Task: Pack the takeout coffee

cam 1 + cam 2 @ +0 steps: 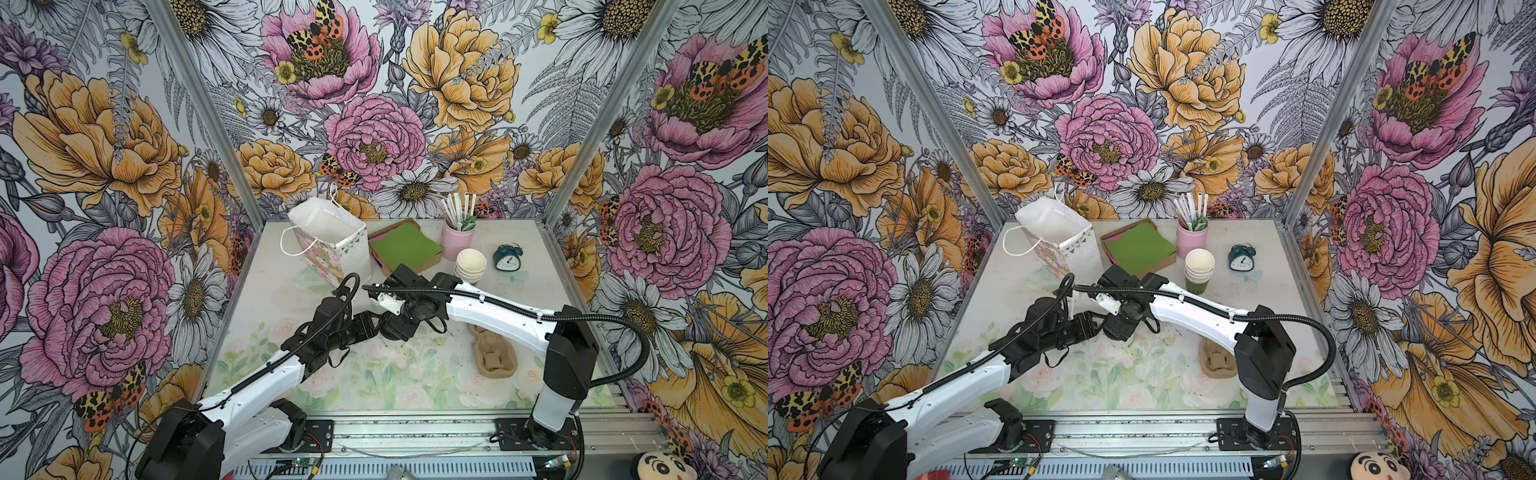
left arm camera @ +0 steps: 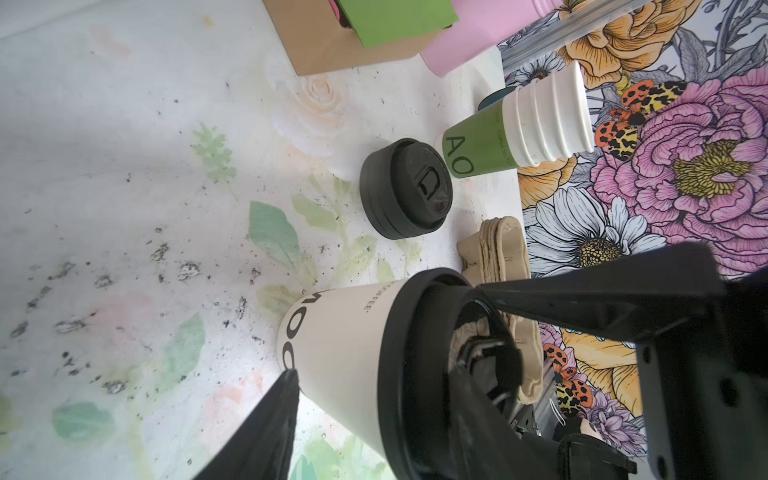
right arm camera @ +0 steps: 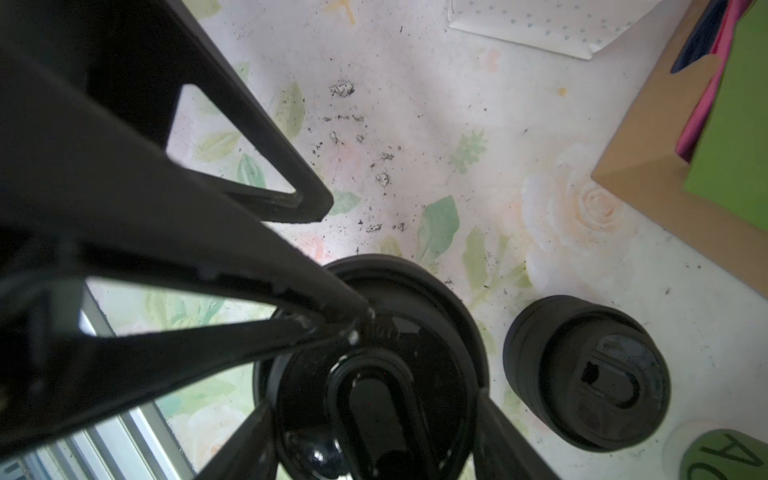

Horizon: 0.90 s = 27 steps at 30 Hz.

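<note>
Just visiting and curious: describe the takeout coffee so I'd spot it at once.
In my right gripper, beside the pile of black lids, is one cream cup with black lettering. Unlike the stacked cups, it alone wears a black lid.

Floral wallpaper walls (image 1: 374,124) on three sides; pale floral tabletop (image 1: 374,374); aluminium corner posts (image 1: 203,104); even light.

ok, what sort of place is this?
Probably a mock takeout-coffee counter in a robot test booth: floral-printed wall panels, a stack of lidless paper cups, a pile of black plastic lids, a brown moulded-pulp cup carrier.
</note>
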Each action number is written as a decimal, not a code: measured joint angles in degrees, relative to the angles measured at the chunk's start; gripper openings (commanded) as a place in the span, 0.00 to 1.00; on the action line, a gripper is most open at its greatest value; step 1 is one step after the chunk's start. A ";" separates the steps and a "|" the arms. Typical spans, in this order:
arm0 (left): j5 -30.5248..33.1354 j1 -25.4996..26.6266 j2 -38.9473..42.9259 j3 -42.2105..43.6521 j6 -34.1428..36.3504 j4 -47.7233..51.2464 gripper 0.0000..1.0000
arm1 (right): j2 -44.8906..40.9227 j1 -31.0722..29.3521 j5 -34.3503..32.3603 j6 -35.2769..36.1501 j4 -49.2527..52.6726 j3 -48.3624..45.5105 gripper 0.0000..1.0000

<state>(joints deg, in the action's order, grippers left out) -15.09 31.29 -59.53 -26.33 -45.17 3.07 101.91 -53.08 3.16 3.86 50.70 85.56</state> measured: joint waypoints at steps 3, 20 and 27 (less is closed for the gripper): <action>-0.07 0.00 -0.09 0.72 -0.15 -1.77 0.51 | -0.26 0.00 0.02 0.00 -0.48 -0.50 0.59; -0.02 1.70 -3.78 2.10 -1.44 -9.20 0.38 | -1.77 0.00 0.44 -0.42 -4.33 -4.02 0.59; 1.46 2.75 -4.22 1.81 -1.38 -9.46 0.38 | -2.49 0.07 1.09 -0.48 -5.60 -5.16 0.61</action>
<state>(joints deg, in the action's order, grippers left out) -13.63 34.04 -63.75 -24.51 -46.54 -6.39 99.42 -53.01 4.25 3.38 45.10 80.40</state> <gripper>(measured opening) 0.382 0.680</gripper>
